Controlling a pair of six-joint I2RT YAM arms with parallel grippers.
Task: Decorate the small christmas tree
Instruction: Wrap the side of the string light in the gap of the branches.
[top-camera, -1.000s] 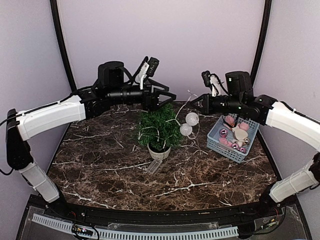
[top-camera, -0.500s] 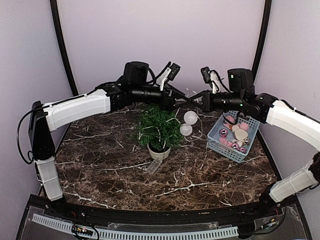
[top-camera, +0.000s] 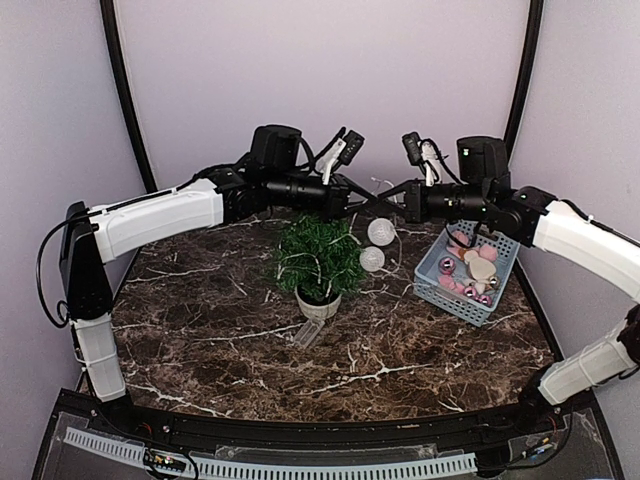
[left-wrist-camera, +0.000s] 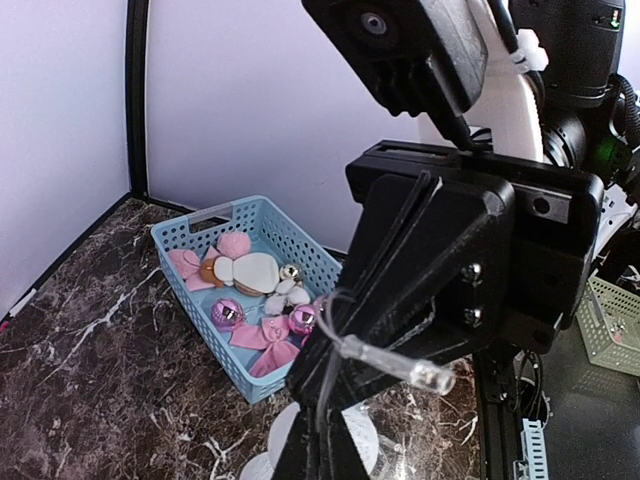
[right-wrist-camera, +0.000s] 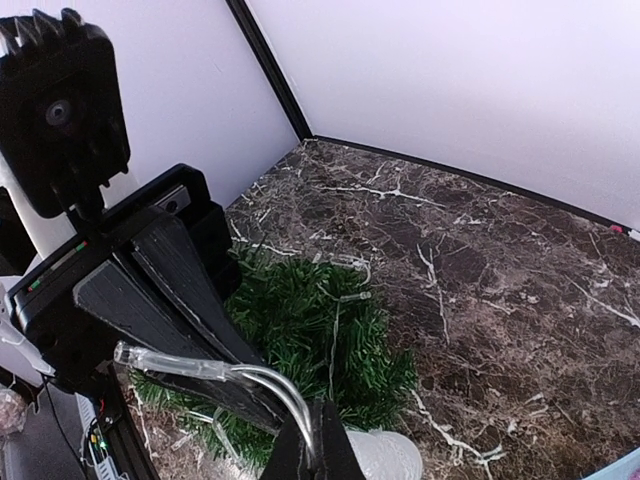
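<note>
My left fingers (left-wrist-camera: 305, 455) and right fingers (right-wrist-camera: 300, 455) each pinch the clear-wire light string (right-wrist-camera: 200, 370) above the small dark-green christmas tree (top-camera: 318, 255) at mid dark marble counter (top-camera: 200, 330); string partly draped, pink ornaments (top-camera: 470, 270) in blue plastic basket (top-camera: 440, 290) not yet hung.

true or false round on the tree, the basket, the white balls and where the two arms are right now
1. The blue basket holds pink ornaments. True.
2. The small christmas tree lies on its side. False: it stands upright in its pale pot.
3. In the top view, two white balls sit between the tree and the basket. True.
4. The left end effector and the right end effector are at opposite edges of the table. False: their tips meet close together above the back of the table, both at a clear wire.
5. In the top view, the basket stands left of the tree. False: it stands to the right.
</note>
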